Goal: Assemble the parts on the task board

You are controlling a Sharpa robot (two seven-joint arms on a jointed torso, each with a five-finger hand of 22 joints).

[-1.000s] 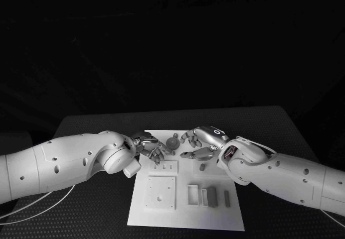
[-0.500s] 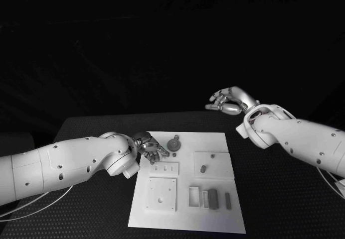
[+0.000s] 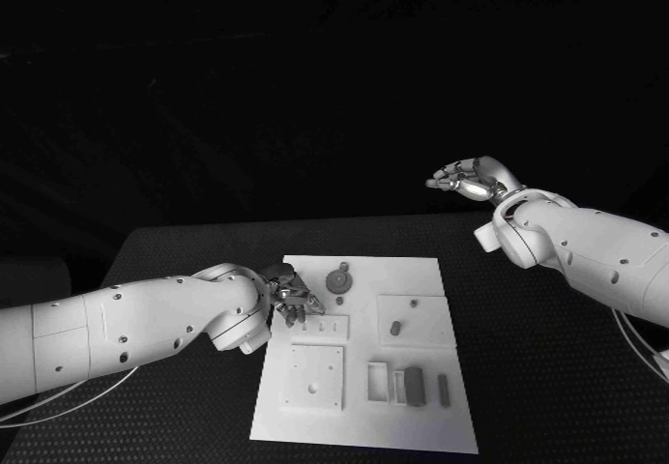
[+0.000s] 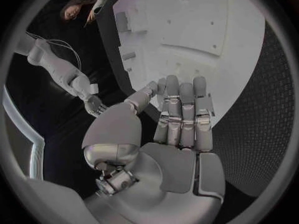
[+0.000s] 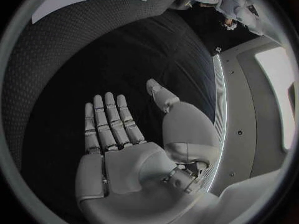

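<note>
Silver many-fingered left hand (image 3: 290,293) low at left edge of flat white task board (image 3: 365,420) on black textured table (image 3: 543,358), fingers extended side by side, any fingertip contact too small to tell. Silver right hand (image 3: 474,181) raised high beyond table's far right corner, fingers straight and side by side, palm bare. Small grey parts (image 3: 413,383) lying in board's near recesses; round grey part (image 3: 339,280) near far edge.

left hand (image 3: 290,295) over task board (image 3: 419,425) corner, any fingertip contact too small to tell

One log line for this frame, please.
left hand: nearly closed, any contact too small to tell, over board | right hand: open, raised off board | parts: on board
</note>
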